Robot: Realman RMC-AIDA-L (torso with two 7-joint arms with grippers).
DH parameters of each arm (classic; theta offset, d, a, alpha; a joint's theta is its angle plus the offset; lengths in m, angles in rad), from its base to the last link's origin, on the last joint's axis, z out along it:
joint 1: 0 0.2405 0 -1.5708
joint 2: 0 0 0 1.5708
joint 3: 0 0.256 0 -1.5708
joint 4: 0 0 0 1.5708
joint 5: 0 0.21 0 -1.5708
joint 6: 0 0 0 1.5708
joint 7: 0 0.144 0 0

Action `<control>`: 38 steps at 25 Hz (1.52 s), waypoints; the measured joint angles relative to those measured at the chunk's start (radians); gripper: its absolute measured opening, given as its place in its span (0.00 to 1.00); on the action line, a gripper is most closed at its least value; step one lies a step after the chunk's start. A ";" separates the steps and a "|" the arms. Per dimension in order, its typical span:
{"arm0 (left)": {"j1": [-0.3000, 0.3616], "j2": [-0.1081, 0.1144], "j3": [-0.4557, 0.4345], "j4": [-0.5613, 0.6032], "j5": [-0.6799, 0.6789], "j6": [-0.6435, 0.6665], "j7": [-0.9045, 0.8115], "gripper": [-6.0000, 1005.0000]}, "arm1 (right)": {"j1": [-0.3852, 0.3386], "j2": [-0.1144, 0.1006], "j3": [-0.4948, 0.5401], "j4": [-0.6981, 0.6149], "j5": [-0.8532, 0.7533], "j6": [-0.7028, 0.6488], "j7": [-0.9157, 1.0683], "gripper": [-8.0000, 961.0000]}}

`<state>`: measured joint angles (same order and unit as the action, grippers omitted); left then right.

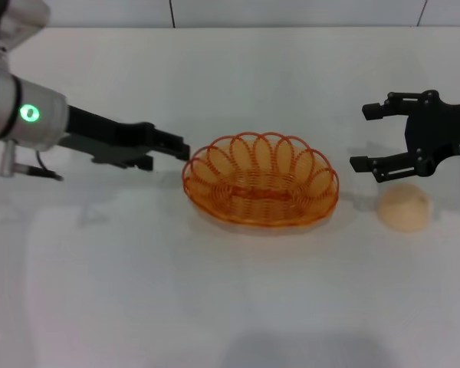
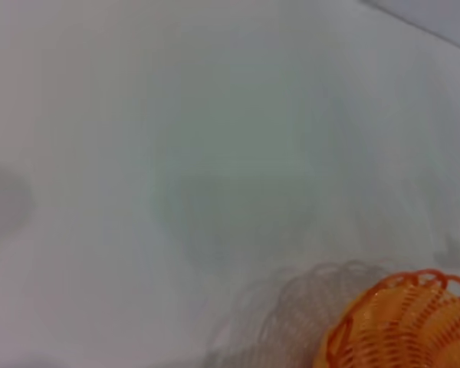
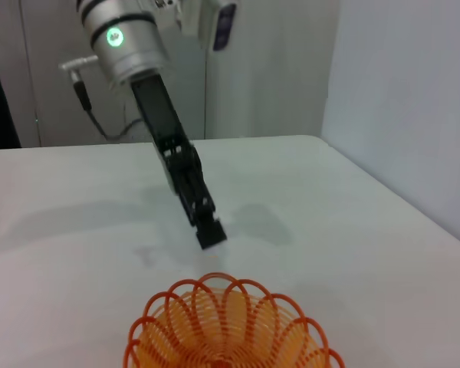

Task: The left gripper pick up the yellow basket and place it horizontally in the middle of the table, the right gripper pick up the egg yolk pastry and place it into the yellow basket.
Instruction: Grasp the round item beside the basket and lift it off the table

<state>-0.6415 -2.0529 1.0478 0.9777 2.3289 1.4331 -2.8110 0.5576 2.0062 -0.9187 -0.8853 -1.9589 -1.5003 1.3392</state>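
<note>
The yellow basket (image 1: 261, 182) stands upright in the middle of the table (image 1: 230, 307), its long side across my view. The left gripper (image 1: 180, 149) hovers just off the basket's left rim, not touching it. The right wrist view shows it (image 3: 209, 232) a little beyond the basket's rim (image 3: 222, 322). The left wrist view shows only part of the basket (image 2: 402, 322). The egg yolk pastry (image 1: 404, 207) lies on the table to the right of the basket. The right gripper (image 1: 368, 138) is open and empty, just behind and above the pastry.
The table's back edge meets a wall (image 1: 291, 11) far behind the basket. The right wrist view shows the table's far corner and a wall (image 3: 399, 77) beyond it.
</note>
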 joint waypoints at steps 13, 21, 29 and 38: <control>0.069 0.064 -0.296 0.053 -0.234 0.098 0.516 0.75 | -0.025 -0.001 0.027 0.005 0.037 0.008 0.006 0.78; 0.087 0.053 -0.303 0.023 -0.290 0.150 0.913 0.75 | -0.032 -0.001 0.029 0.006 0.039 0.010 0.007 0.77; 0.089 0.044 -0.297 -0.029 -0.304 0.176 1.172 0.74 | -0.033 0.000 0.018 0.007 0.033 0.003 0.007 0.77; 0.077 0.047 -0.298 -0.127 -0.306 0.203 1.378 0.74 | -0.036 0.000 0.017 0.008 0.032 0.000 0.010 0.76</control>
<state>-0.5641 -2.0054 0.7499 0.8507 2.0228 1.6363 -1.4325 0.5214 2.0060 -0.9014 -0.8774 -1.9271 -1.5002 1.3496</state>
